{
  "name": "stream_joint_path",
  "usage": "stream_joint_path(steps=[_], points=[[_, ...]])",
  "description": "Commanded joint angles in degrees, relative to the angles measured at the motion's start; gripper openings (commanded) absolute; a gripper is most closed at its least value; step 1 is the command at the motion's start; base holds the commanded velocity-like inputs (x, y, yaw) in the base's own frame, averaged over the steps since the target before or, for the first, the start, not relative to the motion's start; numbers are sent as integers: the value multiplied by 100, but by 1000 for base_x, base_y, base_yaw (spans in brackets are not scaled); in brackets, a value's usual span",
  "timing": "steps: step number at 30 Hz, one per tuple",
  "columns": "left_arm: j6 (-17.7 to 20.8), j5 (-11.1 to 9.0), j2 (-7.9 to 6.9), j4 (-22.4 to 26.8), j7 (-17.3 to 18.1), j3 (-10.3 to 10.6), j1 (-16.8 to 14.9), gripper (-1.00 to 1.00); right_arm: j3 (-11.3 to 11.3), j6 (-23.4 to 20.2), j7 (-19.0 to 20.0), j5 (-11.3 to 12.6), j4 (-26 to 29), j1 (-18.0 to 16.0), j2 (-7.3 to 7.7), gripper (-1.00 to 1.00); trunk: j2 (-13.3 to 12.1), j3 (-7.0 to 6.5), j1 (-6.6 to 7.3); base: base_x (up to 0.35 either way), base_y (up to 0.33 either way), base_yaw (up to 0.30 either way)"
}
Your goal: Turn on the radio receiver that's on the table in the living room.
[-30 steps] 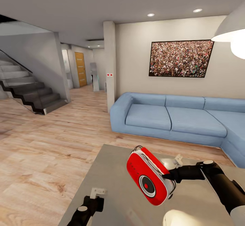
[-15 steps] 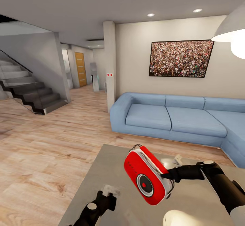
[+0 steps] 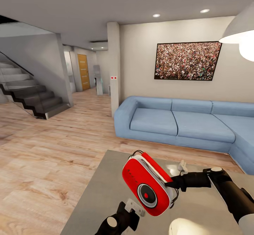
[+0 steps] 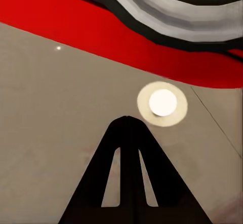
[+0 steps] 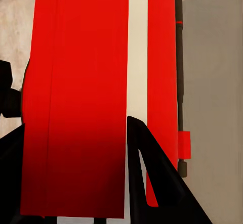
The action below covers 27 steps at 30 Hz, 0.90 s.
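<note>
Above the grey table [image 3: 102, 192], radio receiver [image 3: 148, 184] tilted, lifted clear, dial centre red, clamped by right gripper [image 3: 173, 185] at its 3 o'clock edge. Left gripper [image 3: 135, 208] at radio's 7 o'clock, just beside it, fingers together. Blue sofa [image 3: 176, 122] at 12.

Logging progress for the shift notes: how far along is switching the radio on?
Done: the right gripper holds the radio receiver lifted above the grey table, dial facing the camera. In hand: the left gripper sits just below the radio, fingers together. Left: the dial's centre shows red, so the radio looks not yet switched on.
</note>
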<state>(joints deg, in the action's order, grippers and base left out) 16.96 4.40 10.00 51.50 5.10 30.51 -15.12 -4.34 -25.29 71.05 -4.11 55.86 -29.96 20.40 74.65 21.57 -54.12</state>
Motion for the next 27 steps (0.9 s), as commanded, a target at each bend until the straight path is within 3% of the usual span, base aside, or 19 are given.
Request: stream_joint_path(steps=[1, 16, 21, 27], points=[[0, 0, 0, 0, 0, 16, 2, -100, 1, -4, -9, 16, 3, -1, -1, -100, 0, 0, 0, 0, 0, 0], [45, 64, 0, 324, -11, 79, -31, -100, -7, -2, -21, 16, 3, -1, -1, -100, 0, 0, 0, 0, 0, 0], [642, 51, 0, 623, -26, 55, -169, -100, -13, -2, -26, 16, 3, -1, -1, -100, 0, 0, 0, 0, 0, 0], [841, 31, 0, 849, -17, 52, -272, -100, -14, -2, -30, 12, 3, -1, -5, -100, 0, 0, 0, 0, 0, 0]])
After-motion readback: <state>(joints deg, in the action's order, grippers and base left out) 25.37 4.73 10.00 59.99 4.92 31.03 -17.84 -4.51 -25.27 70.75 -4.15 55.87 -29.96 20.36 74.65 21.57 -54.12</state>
